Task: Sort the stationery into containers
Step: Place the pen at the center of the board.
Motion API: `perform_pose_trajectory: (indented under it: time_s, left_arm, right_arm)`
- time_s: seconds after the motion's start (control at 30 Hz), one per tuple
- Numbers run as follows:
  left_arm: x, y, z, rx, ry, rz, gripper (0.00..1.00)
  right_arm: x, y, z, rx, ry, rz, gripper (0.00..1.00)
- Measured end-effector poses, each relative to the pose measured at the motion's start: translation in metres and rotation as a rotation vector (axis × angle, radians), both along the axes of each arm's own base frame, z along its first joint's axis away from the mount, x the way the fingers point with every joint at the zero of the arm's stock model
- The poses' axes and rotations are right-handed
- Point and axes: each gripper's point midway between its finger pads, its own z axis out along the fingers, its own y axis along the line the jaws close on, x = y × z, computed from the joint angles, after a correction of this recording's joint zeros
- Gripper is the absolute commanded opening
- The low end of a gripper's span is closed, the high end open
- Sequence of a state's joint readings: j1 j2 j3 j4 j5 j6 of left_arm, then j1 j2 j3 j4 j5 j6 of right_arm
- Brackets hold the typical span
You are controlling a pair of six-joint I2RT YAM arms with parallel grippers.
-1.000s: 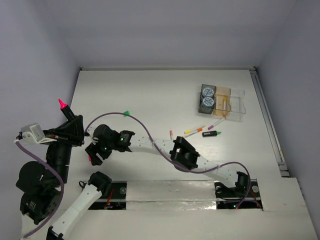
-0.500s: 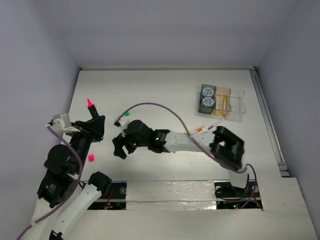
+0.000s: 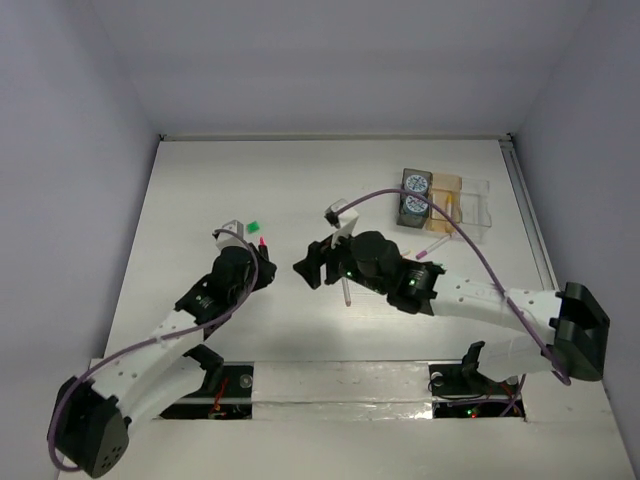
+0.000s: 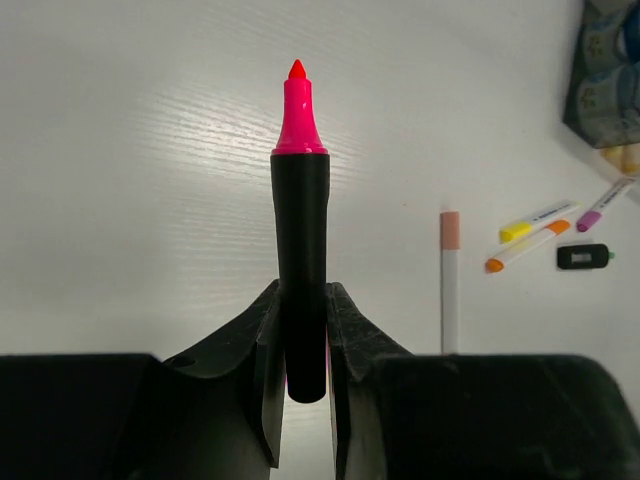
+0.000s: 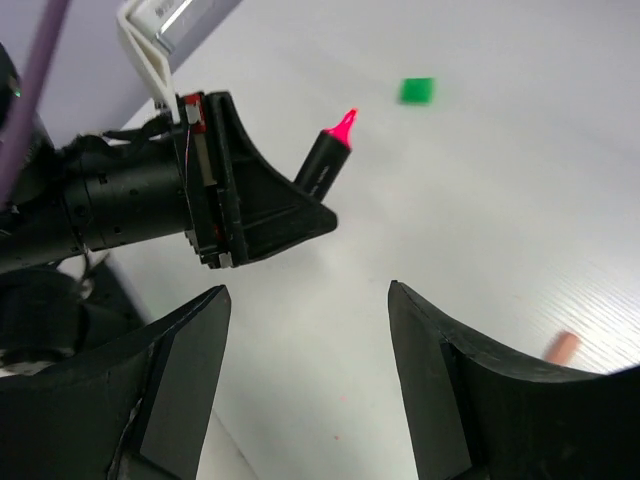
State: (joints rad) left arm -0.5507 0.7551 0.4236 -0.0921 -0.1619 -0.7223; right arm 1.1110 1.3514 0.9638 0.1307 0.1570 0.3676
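The short black highlighter [image 4: 300, 240] with the bright pink pointed end was held above the white table [image 3: 300, 180], well to the left of the containers. Its lower barrel was pinched between the closed fingers of the left gripper [image 4: 300, 312], and the pink end pointed away from that wrist. The right gripper [image 5: 305, 295] faced it from close by, its jaws spread wide and holding nothing. A small green square piece [image 5: 416, 90] lay on the table beyond the pink end; what it was could not be told.

Farther right, loose on the table, lay a thin pink-and-white pen [image 4: 449, 285], a thin yellow pen [image 4: 535, 217], a thin orange pen [image 4: 522, 250], a thin purple pen [image 4: 604, 203] and a short green-capped black marker [image 4: 583, 256]. Beyond them stood the row of joined rectangular plastic trays [image 3: 478, 215]. Its dark grey compartment already held the two round blue-white rolls [image 3: 415, 195].

The step looked like a handover, since the trays stood on the right arm's side. To do it well, the right jaws would need to come square across the bare black barrel, between the left fingers and the pink end. They should keep off the tapered tip, where a grip would slip. The right gripper should close firmly before the left one let go, so the highlighter never hung loose. The pull-away should run along the barrel's own line, to keep it from twisting in the new grip
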Motion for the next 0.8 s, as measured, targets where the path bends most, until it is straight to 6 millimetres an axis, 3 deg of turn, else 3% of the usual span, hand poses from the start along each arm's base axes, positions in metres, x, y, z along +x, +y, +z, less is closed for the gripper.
perform_pose_trajectory:
  time_s: [0.17, 0.33, 0.43, 0.47, 0.53, 0.67, 0.8]
  left_arm:
    - [0.011, -0.012, -0.042, 0.008, 0.076, -0.004, 0.0]
    - [0.022, -0.025, -0.065, 0.01, 0.107, -0.017, 0.0]
    - [0.025, -0.032, -0.076, 0.008, 0.122, -0.025, 0.17]
    - [0.024, -0.034, -0.08, 0.009, 0.126, -0.03, 0.26]
    - [0.022, -0.034, -0.086, 0.009, 0.137, -0.028, 0.34]
    - [0.022, -0.036, -0.083, -0.005, 0.121, -0.026, 0.58]
    - [0.019, -0.03, -0.078, 0.003, 0.118, -0.008, 0.7]
  right_arm:
    - [-0.002, -0.032, 0.002, 0.021, 0.007, -0.054, 0.7]
    - [-0.011, -0.045, -0.006, 0.026, 0.019, -0.055, 0.7]
    - [-0.015, -0.052, -0.02, 0.004, 0.04, -0.059, 0.71]
    - [-0.016, -0.055, -0.025, -0.006, 0.046, -0.059, 0.71]
    - [-0.019, -0.06, -0.033, -0.023, 0.058, -0.061, 0.71]
    - [-0.021, -0.066, -0.032, -0.023, 0.058, -0.067, 0.72]
    - [-0.022, -0.07, -0.026, -0.008, 0.05, -0.07, 0.72]
